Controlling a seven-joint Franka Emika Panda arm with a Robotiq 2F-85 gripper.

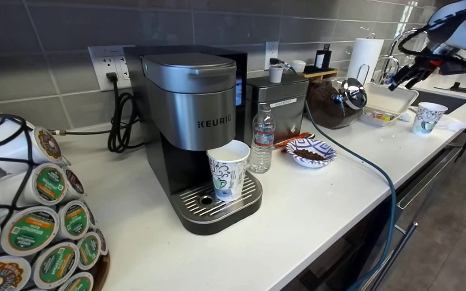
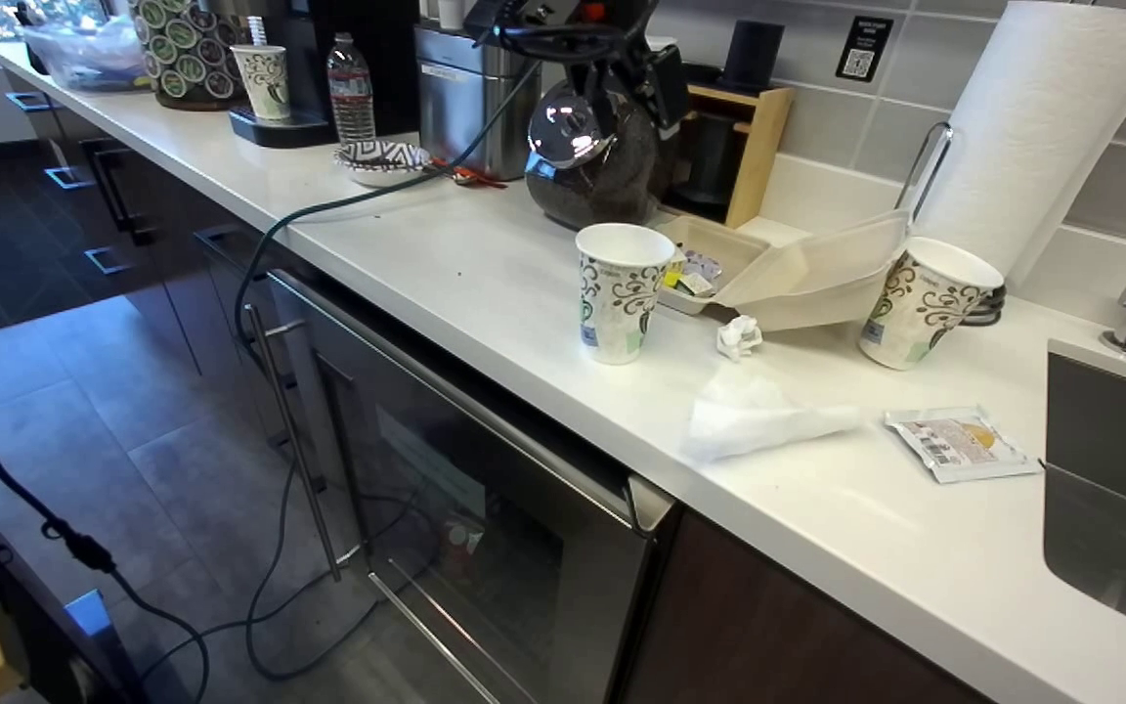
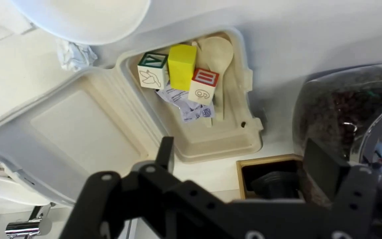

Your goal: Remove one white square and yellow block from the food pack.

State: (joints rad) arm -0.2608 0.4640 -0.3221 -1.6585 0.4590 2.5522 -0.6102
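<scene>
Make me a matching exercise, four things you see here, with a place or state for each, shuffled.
1. plain yellow block
2. clear plastic bottle
3. small blue-patterned bowl
4. black two-fingered gripper

A. holding dark brown granules
B. open, gripping nothing
C. inside the pale food pack
D. upright beside the silver coffee maker

Pairs: 1-C, 2-D, 3-A, 4-B

In the wrist view, flat white printed packet point(image 3: 196, 112) partly hidden by yellow rectangular block point(image 3: 182, 64), its fine print unreadable, rounded clear-glass jar point(image 3: 327, 106) cut off at right
</scene>
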